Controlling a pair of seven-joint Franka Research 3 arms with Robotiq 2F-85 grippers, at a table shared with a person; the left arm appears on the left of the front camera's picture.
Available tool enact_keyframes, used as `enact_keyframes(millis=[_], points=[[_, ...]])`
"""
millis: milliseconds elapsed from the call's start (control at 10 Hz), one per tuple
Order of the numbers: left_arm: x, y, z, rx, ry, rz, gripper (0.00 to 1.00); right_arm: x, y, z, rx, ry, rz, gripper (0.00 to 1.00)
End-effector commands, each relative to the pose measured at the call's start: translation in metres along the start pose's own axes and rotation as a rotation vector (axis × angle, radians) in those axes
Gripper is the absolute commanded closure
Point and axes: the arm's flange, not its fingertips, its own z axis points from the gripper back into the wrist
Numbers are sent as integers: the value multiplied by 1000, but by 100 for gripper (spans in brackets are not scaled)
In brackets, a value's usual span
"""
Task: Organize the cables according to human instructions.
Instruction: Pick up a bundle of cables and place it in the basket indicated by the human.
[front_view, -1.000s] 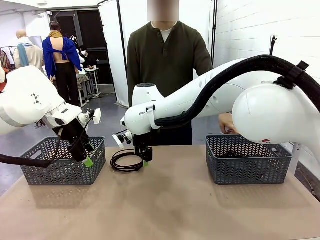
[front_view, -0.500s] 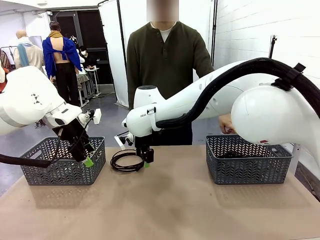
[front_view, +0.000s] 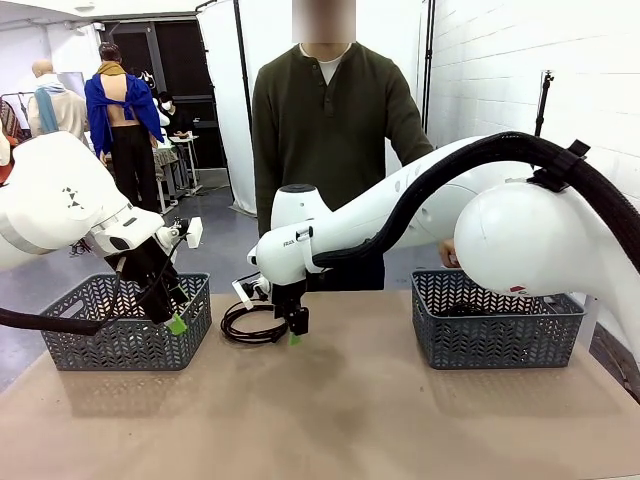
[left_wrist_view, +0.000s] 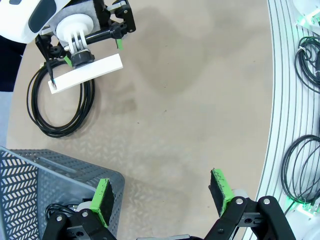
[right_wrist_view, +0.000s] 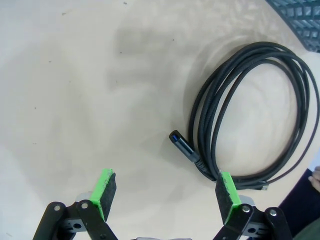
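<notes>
Two end effectors are in view, and we see both spread wide with nothing between their green pads. Our right end effector (front_view: 296, 332) points down at the bench (front_view: 330, 420) near its middle. In our right wrist view, the right end effector (right_wrist_view: 165, 195) hovers over bare bench, and a coiled black cable (right_wrist_view: 250, 125) lies just beyond and to one side of it. The cable's plug end (right_wrist_view: 181, 142) pokes out of the coil toward the gap between the fingers, while one green pad (right_wrist_view: 226, 194) overlaps the coil's near edge; we cannot tell whether it touches. In the front view this same cable (front_view: 252, 324) lies flat on the bench, just beside the right end effector on the side toward the left basket (front_view: 125, 325).

Our left end effector (front_view: 172, 318) hangs tilted over the front rim of the left basket. In the left wrist view, the left end effector (left_wrist_view: 162, 192) is released, one finger over the basket's corner and the other over open bench. Farther out lies the coiled cable with the right end effector above it.

Well apart, on the other side, stands a right basket (front_view: 497, 320). A person (front_view: 330, 130) stands at the bench's far edge.
</notes>
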Motion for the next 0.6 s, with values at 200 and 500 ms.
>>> enact_keyframes(millis=[200,500], points=[[0,0,0,2,0,1,0,-3,-18,-12,-6,3,-14,0],[0,0,0,2,0,1,0,-4,-29,-19,20,5,-21,0]])
